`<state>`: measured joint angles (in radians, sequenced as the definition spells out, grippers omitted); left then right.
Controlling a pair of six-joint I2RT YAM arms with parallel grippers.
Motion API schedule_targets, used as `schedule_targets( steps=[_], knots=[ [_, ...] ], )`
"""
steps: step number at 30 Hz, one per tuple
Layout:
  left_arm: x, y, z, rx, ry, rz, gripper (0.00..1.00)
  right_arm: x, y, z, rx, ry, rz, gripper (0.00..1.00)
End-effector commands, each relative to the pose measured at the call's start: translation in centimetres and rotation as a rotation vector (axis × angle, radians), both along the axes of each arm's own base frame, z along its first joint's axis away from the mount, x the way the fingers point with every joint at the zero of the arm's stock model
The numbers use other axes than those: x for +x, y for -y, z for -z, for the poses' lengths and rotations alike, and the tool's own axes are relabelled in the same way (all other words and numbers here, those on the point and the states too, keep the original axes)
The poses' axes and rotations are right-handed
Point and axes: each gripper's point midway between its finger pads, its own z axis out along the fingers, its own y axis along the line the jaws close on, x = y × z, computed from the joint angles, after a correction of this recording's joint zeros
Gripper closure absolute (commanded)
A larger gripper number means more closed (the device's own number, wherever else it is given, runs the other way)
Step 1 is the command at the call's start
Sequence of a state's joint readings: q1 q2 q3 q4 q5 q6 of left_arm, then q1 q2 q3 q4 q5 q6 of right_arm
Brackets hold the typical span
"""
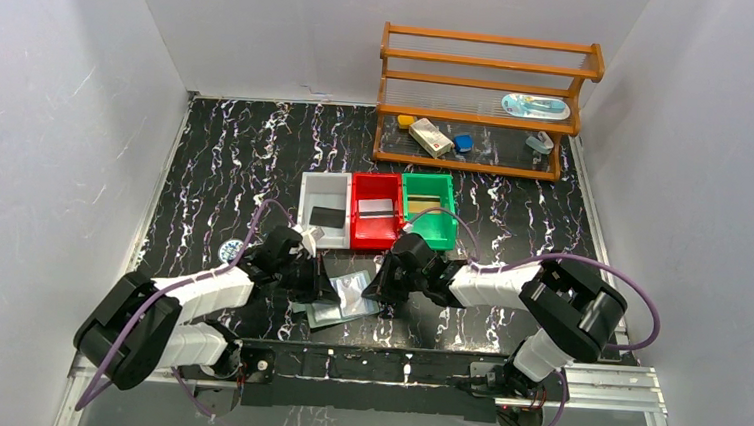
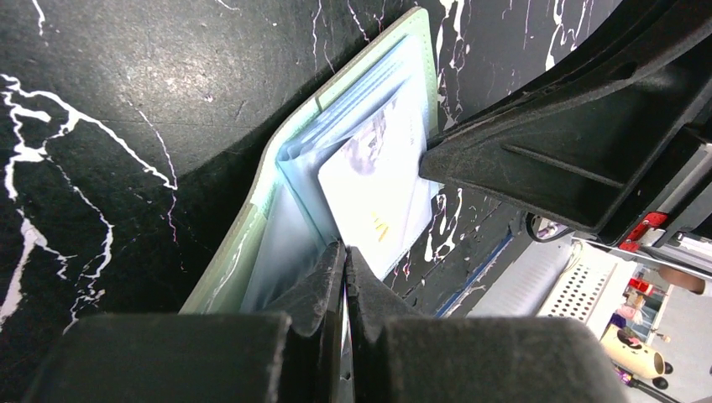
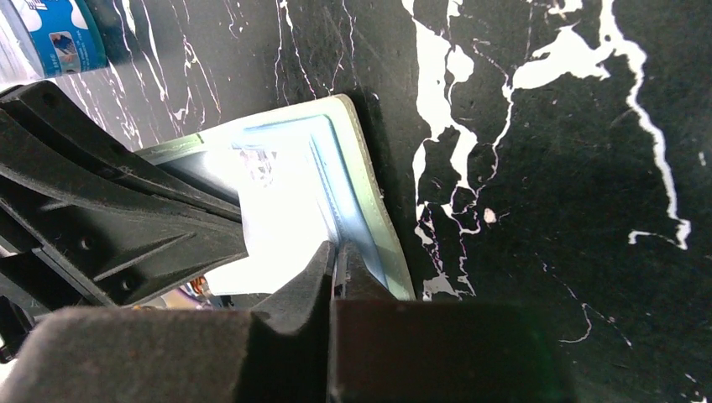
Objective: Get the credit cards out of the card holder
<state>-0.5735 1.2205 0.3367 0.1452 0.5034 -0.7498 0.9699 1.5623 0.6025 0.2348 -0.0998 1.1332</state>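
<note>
The card holder [image 1: 349, 295], a grey-green bifold with bluish clear pockets, lies open on the table between my two grippers. In the left wrist view its green cover [image 2: 239, 248] runs diagonally, and a pale credit card [image 2: 378, 189] with a yellow mark sticks partly out of a pocket. My left gripper [image 2: 344, 252] is shut on that card's near edge. My right gripper [image 3: 338, 254] is shut on the holder's pocket edge beside the green cover [image 3: 369, 185]. In the top view the left gripper [image 1: 326, 288] and right gripper [image 1: 379, 295] flank the holder.
Three bins stand behind the holder: white [image 1: 310, 196] with a black card [image 1: 327, 217], red [image 1: 356, 234] with a silver-grey card [image 1: 375, 209], green [image 1: 444, 228] with a gold card [image 1: 420, 207]. A round blue-and-white tin [image 1: 233, 250] lies left. A wooden rack [image 1: 481, 100] stands at the back.
</note>
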Motion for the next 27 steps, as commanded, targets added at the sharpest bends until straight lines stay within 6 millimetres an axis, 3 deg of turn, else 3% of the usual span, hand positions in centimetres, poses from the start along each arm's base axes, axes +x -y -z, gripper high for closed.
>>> schedule_targets(
  steps=[1, 4, 12, 17, 23, 27],
  knots=[
    [0.1, 0.7, -1.2, -0.043, 0.025, 0.004, 1.00, -0.5, 0.5, 1.0, -0.056, 0.009, -0.017, 0.97],
    [0.4, 0.6, -1.4, -0.042, 0.032, -0.028, 0.96, -0.6, 0.9, 1.1, -0.057, 0.005, -0.004, 0.97],
    [1.0, 0.8, -2.4, -0.078, 0.059, -0.067, 0.68, -1.0, 1.5, 1.7, -0.048, -0.018, 0.028, 0.97],
    [0.7, 0.9, -1.7, -0.076, 0.035, -0.058, 0.70, -1.1, 1.4, 1.8, -0.032, -0.024, 0.033, 0.97],
    [0.9, 1.7, -2.0, -0.133, 0.024, -0.060, 0.87, -1.3, 1.4, 1.8, -0.025, -0.027, 0.028, 0.97],
    [1.2, 1.7, -2.4, -0.152, 0.029, -0.099, 0.81, -1.3, 1.6, 1.9, -0.030, -0.034, 0.041, 0.97]
  ],
)
